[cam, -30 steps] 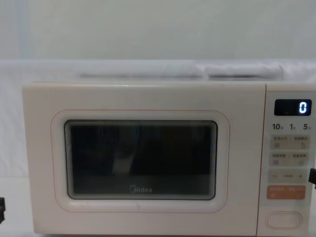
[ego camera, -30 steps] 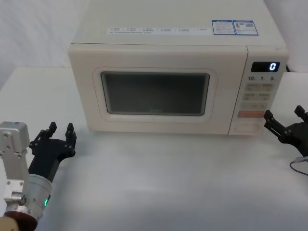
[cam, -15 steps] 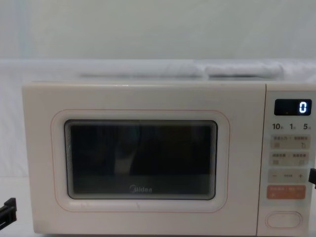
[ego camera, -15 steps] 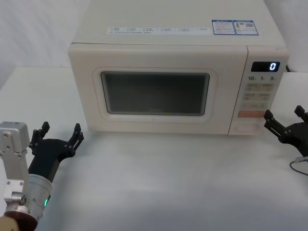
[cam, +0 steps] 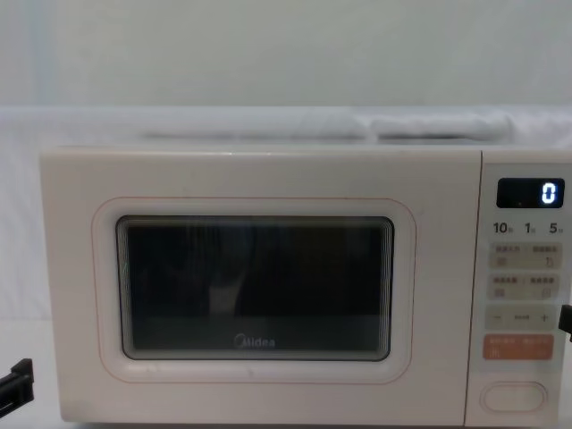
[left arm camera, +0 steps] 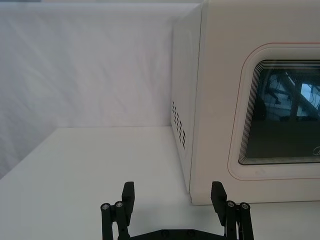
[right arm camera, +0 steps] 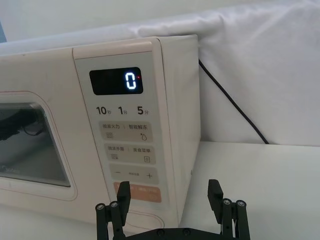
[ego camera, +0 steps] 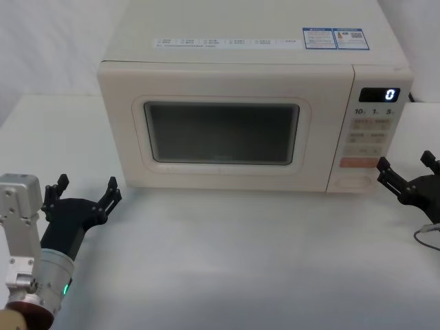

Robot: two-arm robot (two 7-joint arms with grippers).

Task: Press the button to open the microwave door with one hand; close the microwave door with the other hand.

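Note:
The microwave door [ego camera: 220, 175] is shut, cream-white with a dark window and a "Midea" logo [cam: 255, 341]. The wide pill-shaped button [ego camera: 353, 182] sits lowest on the control panel, under the orange key [cam: 517, 347]. My left gripper [ego camera: 88, 185] rests low over the table, in front of and just left of the microwave's left corner. It is open and empty, with its fingers [left arm camera: 128, 190] spread wide. To the right of the panel, near the button's height, my right gripper [ego camera: 405, 165] is also open and empty. Its fingers [right arm camera: 215, 189] stay clear of the panel.
The display [right arm camera: 116, 81] reads 0. A black power cable [right arm camera: 235, 105] runs down behind the microwave's right side, and a thin cable [ego camera: 425, 237] lies on the table by the right gripper. White table [ego camera: 240, 261] stretches in front of the microwave.
The left gripper's fingers have spread from close together to wide apart. The right gripper and the microwave door have not moved.

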